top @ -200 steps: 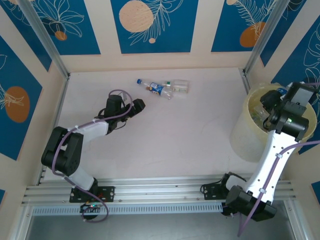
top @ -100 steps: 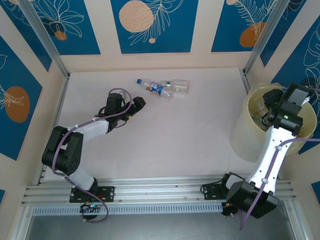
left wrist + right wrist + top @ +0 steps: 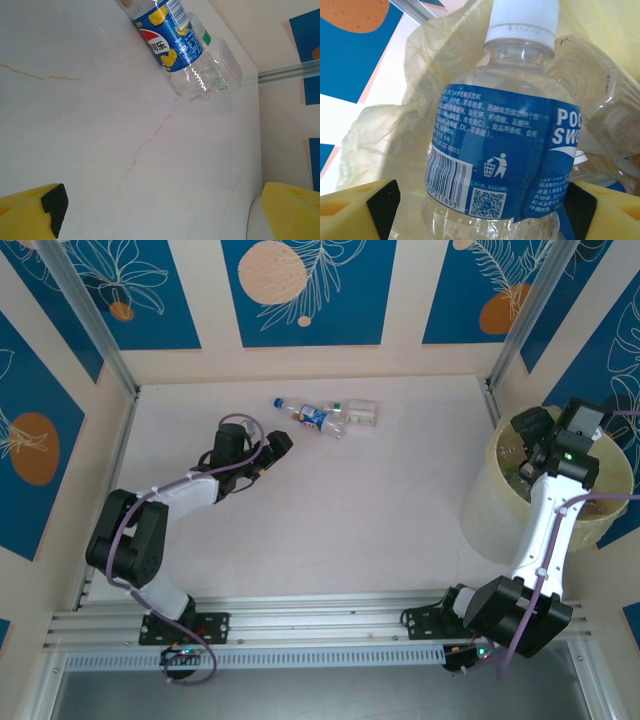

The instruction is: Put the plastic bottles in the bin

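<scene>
Two plastic bottles lie together at the back of the table: one with a blue label (image 3: 311, 417) (image 3: 170, 35) and a clear one (image 3: 357, 414) (image 3: 222, 65) beside it. My left gripper (image 3: 283, 446) (image 3: 160, 215) is open just short of them, on their near left, with nothing between its fingers. My right gripper (image 3: 531, 432) (image 3: 482, 210) hangs over the bin (image 3: 482, 502). Its jaws stand open around a blue-labelled, white-capped bottle (image 3: 500, 145), with a gap at the left pad (image 3: 382, 202). Other clear bottles (image 3: 615, 125) lie in the bin's bag.
The bin stands at the table's right edge against the wall, and its yellowish liner (image 3: 420, 65) bunches over the rim. Metal posts (image 3: 95, 325) and patterned walls close the table in on three sides. The white tabletop (image 3: 360, 510) lies between the arms.
My right gripper has gone from shut to open around the blue-labelled bottle and shifted a little farther over the bin. My left gripper has stayed almost still.
</scene>
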Robot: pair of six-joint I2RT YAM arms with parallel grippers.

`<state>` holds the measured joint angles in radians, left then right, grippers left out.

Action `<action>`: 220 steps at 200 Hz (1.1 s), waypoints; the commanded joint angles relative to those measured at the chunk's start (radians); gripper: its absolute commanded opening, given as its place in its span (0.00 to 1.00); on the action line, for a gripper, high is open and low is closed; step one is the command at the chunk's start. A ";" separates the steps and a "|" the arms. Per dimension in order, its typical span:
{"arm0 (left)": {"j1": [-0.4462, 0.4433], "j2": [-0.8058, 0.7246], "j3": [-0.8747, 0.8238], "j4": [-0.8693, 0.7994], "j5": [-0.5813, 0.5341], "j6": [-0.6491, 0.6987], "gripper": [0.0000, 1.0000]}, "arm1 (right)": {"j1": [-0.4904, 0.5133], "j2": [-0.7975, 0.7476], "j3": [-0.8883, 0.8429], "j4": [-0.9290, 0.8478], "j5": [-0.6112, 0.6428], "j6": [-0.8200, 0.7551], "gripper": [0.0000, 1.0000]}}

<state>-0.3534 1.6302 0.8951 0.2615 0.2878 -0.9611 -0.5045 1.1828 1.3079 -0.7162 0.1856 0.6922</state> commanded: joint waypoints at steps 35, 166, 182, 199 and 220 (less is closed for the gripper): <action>0.004 0.031 0.032 -0.007 0.026 -0.005 1.00 | 0.083 -0.094 0.082 -0.021 0.030 0.011 0.94; 0.004 0.028 0.040 -0.014 0.034 0.010 1.00 | 0.153 -0.043 0.066 -0.001 0.092 -0.015 1.00; 0.003 0.031 0.045 -0.015 0.031 0.012 1.00 | 0.170 -0.064 0.102 0.005 0.051 -0.039 1.00; 0.004 0.035 0.045 -0.008 0.031 0.007 1.00 | 0.218 -0.087 0.133 0.007 0.033 -0.070 1.00; 0.003 0.043 0.048 -0.005 0.034 0.005 1.00 | 0.279 -0.104 0.139 0.010 0.089 -0.099 1.00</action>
<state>-0.3534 1.6562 0.9134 0.2539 0.3065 -0.9630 -0.2840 1.1244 1.4075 -0.7189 0.2512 0.6495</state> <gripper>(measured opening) 0.999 0.995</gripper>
